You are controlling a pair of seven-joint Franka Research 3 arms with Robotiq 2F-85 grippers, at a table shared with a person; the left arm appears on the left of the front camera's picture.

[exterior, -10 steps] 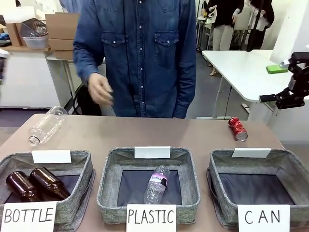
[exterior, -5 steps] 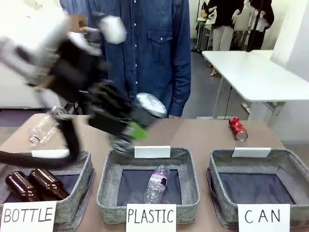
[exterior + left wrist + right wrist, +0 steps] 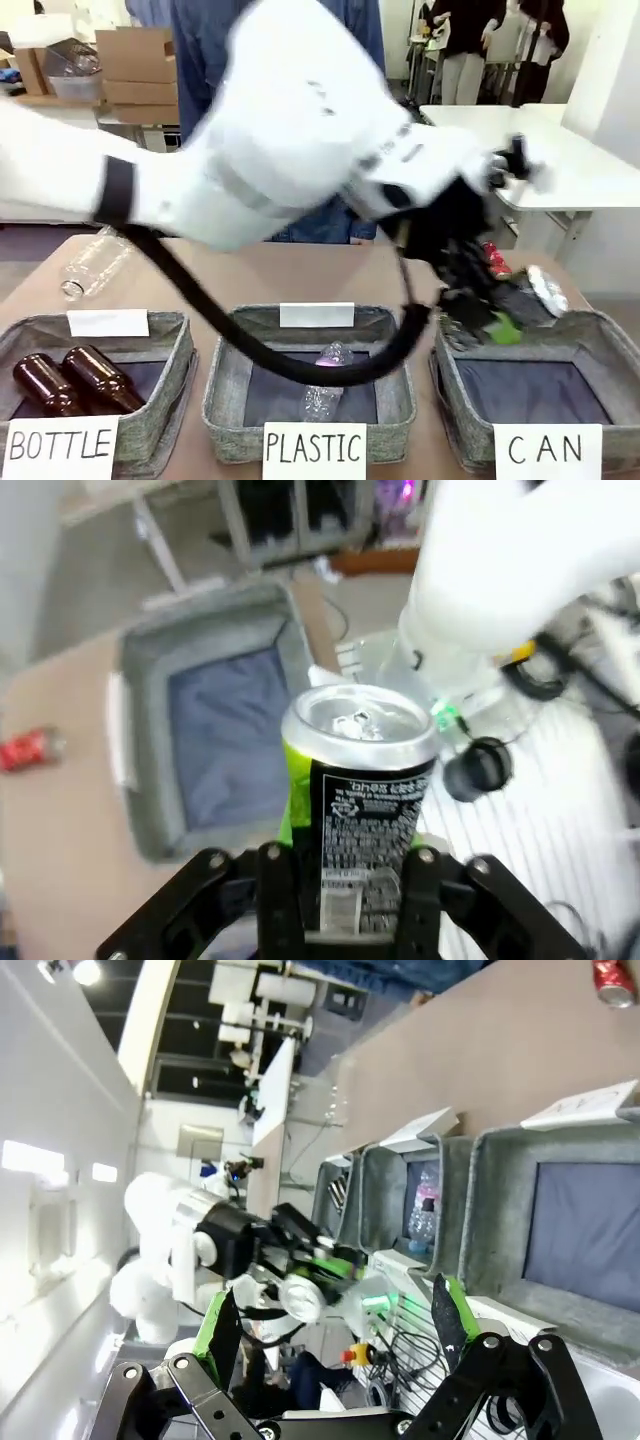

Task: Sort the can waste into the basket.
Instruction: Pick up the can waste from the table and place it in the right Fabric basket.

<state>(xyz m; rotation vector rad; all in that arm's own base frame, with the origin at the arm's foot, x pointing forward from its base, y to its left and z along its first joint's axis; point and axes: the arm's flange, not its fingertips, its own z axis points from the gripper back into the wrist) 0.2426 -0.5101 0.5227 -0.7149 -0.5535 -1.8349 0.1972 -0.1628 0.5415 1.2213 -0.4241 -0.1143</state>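
Front view: the left arm (image 3: 280,130), badly blurred, stretches from picture left across the whole middle. It hides most of the person (image 3: 195,50) in a denim shirt at the far side. Its black cable (image 3: 250,345) hangs over the PLASTIC basket (image 3: 225,400). The left end effector (image 3: 500,318) is above the far left corner of the CAN basket (image 3: 600,335), clamped on the dark can (image 3: 545,290). The red can (image 3: 494,258) lies on the surface (image 3: 300,280) just behind that basket, partly hidden by the end effector.

A clear bottle (image 3: 325,385) lies in the PLASTIC basket. Two brown bottles (image 3: 70,385) lie in the BOTTLE basket (image 3: 165,335). A loose clear bottle (image 3: 95,262) lies on the surface at far left.

Left wrist view is sharper where the front view blurs. The dark can stands upright between the two fingers, silver top up, with white print and a green stripe on its side. The CAN basket's dark lining is below and beyond it. The red can lies on the bare surface at the picture's left edge, apart from the basket.

Right wrist view has the right end effector (image 3: 335,1325) with its green pads spread wide and nothing between them, off the end of the surface. It sees the three baskets in a row from the side, the left end effector with its can farther off, and the red can in the top right corner.
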